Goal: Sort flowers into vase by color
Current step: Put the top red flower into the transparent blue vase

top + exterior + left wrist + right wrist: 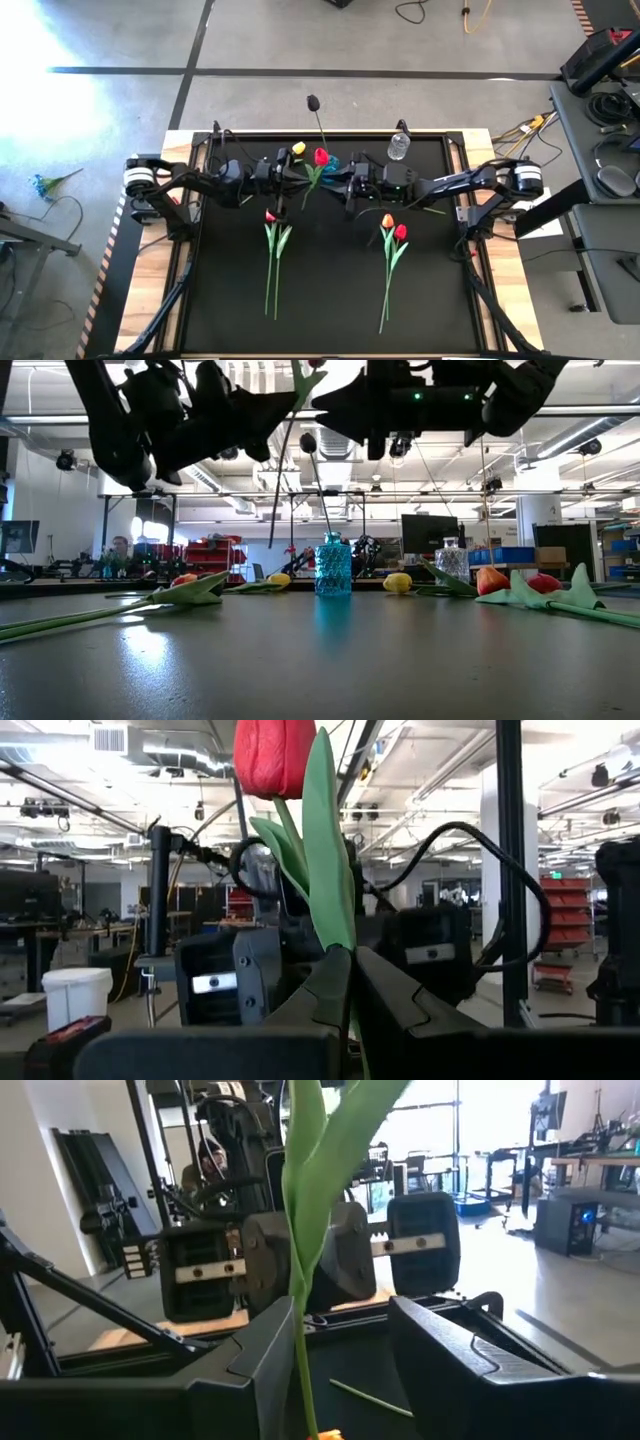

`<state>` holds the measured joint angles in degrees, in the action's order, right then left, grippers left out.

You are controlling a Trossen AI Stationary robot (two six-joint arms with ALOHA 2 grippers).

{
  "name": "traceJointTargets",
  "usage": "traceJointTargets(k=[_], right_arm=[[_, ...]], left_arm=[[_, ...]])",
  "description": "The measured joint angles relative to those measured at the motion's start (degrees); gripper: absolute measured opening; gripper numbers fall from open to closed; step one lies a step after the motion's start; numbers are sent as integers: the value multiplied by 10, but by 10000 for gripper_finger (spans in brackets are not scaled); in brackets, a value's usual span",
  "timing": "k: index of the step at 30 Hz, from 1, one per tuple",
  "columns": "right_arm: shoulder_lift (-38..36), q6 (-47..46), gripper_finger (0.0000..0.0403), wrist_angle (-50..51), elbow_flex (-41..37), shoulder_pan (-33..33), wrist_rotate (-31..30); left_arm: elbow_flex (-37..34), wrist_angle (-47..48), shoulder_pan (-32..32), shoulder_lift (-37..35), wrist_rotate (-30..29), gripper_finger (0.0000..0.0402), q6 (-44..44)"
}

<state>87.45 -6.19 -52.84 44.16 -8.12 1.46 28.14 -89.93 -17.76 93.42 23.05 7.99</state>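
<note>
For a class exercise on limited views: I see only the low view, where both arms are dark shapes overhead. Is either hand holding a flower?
Observer: Yes. The left wrist view shows the left hand shut on the stem of a red tulip.
Operator: And the right hand?
Observer: The right wrist view shows the right hand open, with a green stem rising between its fingers, close to one of them.

Your right claw (345,1370) stands open, its dark fingers (265,1355) spread either side of a green tulip stem and leaf (305,1210). The left arm's claw (300,1260) faces you beyond, grey pads showing.
</note>
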Motion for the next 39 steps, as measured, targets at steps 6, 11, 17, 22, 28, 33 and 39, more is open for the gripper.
traceJointTargets(k=[6,11,17,22,28,33,39], right_arm=[[45,-22,138,2,30,0,4],[66,-24,132,2,48,0,5],[61,-29,120,6,52,0,27],[60,-30,117,3,53,0,33],[59,-48,129,4,53,0,36],[58,-48,145,7,53,0,36],[44,-47,168,58,53,3,37]], left_arm=[[6,-1,0,1,0,0,-5],[2,0,0,1,0,0,-6],[-6,-1,0,0,0,0,-10],[-8,-1,-1,0,-1,0,-20],[-10,-1,-1,0,-2,0,-26],[-10,-1,-1,0,-2,0,-27],[-11,0,-1,0,-2,0,-30]])
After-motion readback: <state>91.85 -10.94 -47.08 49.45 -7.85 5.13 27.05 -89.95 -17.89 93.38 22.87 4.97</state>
